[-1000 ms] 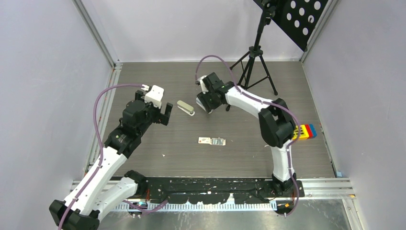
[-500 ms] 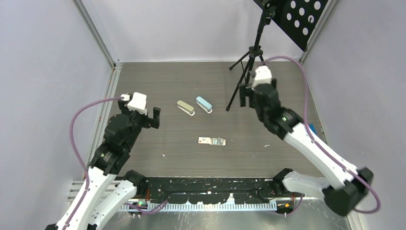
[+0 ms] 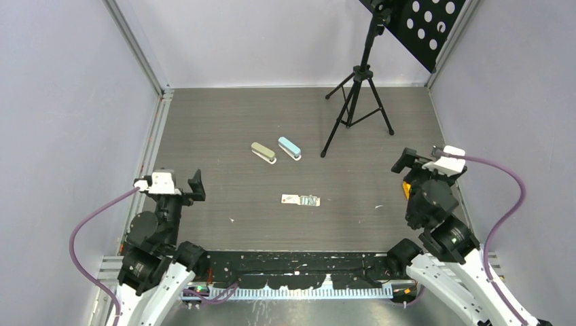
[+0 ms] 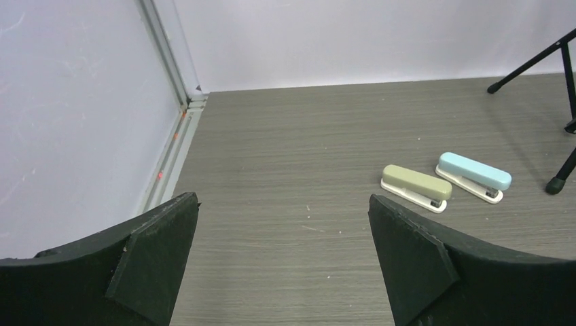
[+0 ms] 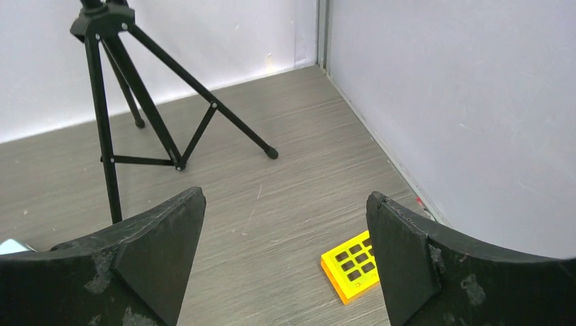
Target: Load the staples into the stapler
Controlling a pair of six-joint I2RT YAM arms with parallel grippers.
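Staples [image 3: 292, 199] central on table [image 3: 204, 122], far from edges

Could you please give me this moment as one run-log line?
left hand: open, empty | right hand: open, empty | staples: on table, ungrasped | olive stapler, blue stapler: side by side, closed

This is a robotics lab test cell rather than a lived-in room. Plain pale panel walls [image 3: 68, 102] held in aluminium frame posts [image 3: 134, 49] box in a dark wood-grain table [image 3: 217, 115]. The left arm [image 3: 155, 227] and right arm [image 3: 435, 204], 2 white-and-black machines trailing purple cables [image 3: 72, 244], are bolted to a black rail [image 3: 299, 261] at the near edge. A black tripod [image 3: 356, 95] carries a perforated panel [image 3: 424, 24] at the back.
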